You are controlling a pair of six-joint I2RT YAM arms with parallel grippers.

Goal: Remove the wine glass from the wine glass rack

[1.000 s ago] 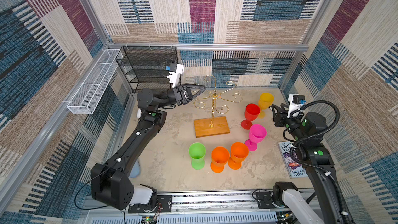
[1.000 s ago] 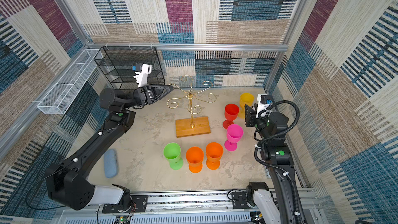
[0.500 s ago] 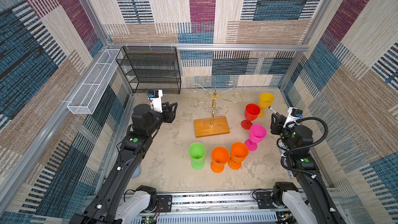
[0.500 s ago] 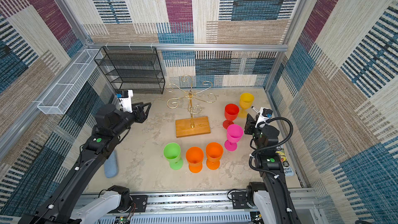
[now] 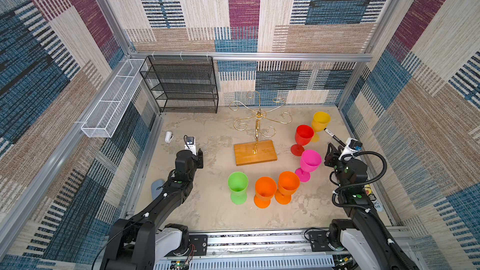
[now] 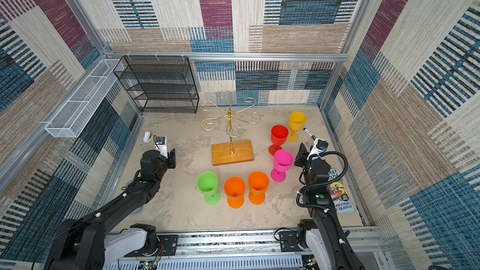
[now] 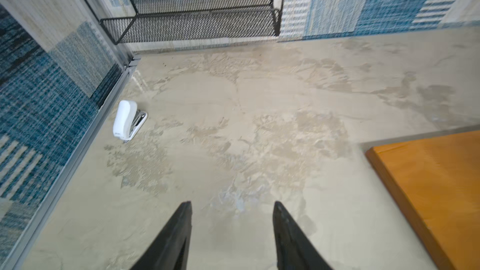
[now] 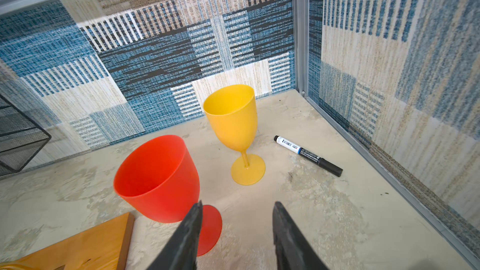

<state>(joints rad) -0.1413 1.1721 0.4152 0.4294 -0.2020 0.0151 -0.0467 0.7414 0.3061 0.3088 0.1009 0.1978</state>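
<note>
Left arm: reaches from the near rail toward the back; left pincer tilts down over bare counter between stapler and rack, fingers apart, holding nothing

Right arm: folded upright at the right wall; right pincer tilts down toward red glass and yellow glass, fingers apart, nothing between them

Writing: book under the right arm, cover partly reads "DENTON"; marker label too small to read

Rack: mid-counter, pole upright, scroll arms fanning outward, base long axis roughly left-right in both top views

Glasses: all upright on the counter, off the rack: green, two orange, pink, red, yellow
</note>
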